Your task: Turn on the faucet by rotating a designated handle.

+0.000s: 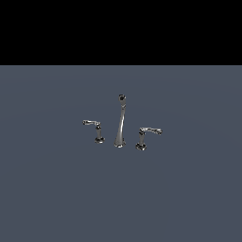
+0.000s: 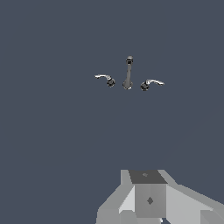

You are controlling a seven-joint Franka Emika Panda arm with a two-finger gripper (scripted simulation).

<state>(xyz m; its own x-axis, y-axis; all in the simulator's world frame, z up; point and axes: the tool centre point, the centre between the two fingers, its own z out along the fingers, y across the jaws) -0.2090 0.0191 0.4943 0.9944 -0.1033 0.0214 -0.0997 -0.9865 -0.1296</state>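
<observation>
The faucet stands on a flat grey surface as a small chrome three-piece set. Its tall tapered spout [image 1: 121, 122] [image 2: 128, 73] has a dark knob on top. The handle [image 1: 96, 128] [image 2: 106, 79] is the one with the shorter lever arm, at the exterior view's left of the spout. At the exterior view's right is the twin handle [image 1: 147, 136] [image 2: 150, 83], which has a longer arm. My gripper [image 2: 149, 197] shows only in the wrist view, as grey blocks far back from the faucet and touching nothing. Its fingertips are not distinct. The arm is absent from the exterior view.
A plain grey floor [image 1: 56, 189] stretches around the faucet on all sides. A black band fills the upper part of the exterior view.
</observation>
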